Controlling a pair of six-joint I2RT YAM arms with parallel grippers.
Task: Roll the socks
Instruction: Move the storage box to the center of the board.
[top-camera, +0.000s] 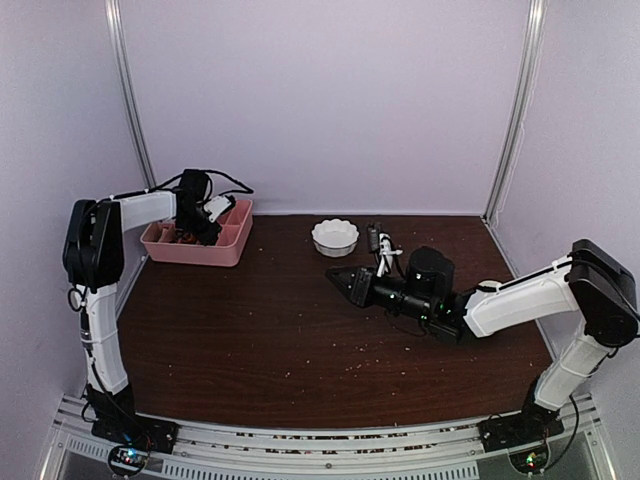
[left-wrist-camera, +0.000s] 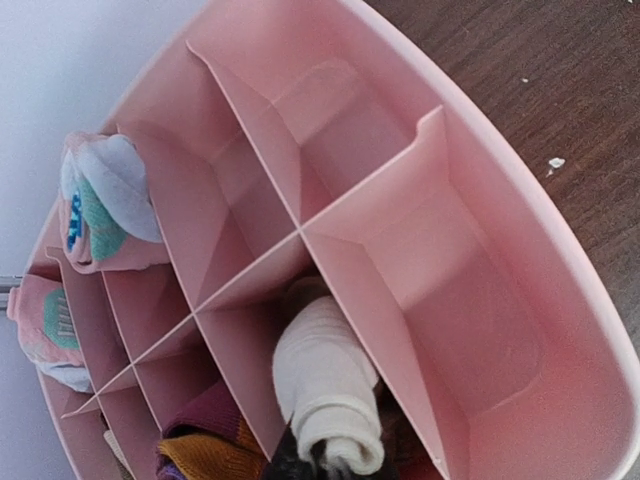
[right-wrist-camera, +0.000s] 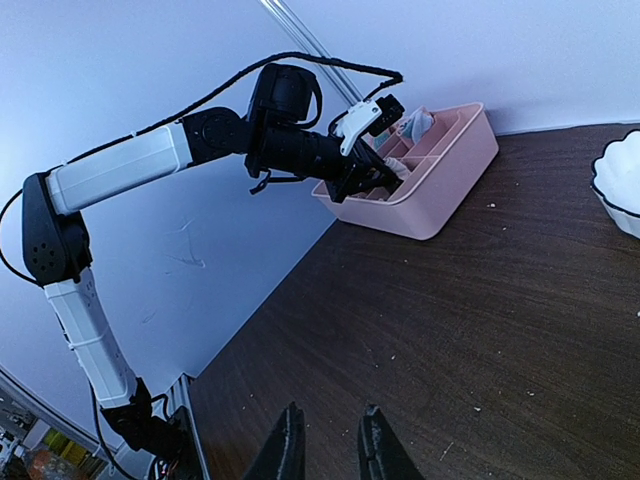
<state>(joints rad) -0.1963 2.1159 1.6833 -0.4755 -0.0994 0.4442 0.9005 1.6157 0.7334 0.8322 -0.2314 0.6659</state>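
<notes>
My left hand (top-camera: 203, 232) clamped on rolled sock (left-wrist-camera: 325, 390) — holding it down in pink organizer (left-wrist-camera: 520, 250) cell, likely to seat it. Right hand (right-wrist-camera: 330, 445) empty, slightly apart — parked over tabletop (right-wrist-camera: 450, 330), clear of work.

A dark brown wood-grain desk (top-camera: 280, 330) lies inside a booth of pale lilac walls; the back wall (top-camera: 330, 100) stands at 12 o'clock, the left wall (top-camera: 50, 120) at 9 o'clock, the right wall (top-camera: 590, 120) at 3 o'clock; thin metal posts (top-camera: 130, 100) run up the far corners at 11 and 1 o'clock; a slotted aluminium rail (top-camera: 330, 445) edges the desk at 6 o'clock; the light is soft and even; pale specks (top-camera: 350, 350) dot the wood.
</notes>
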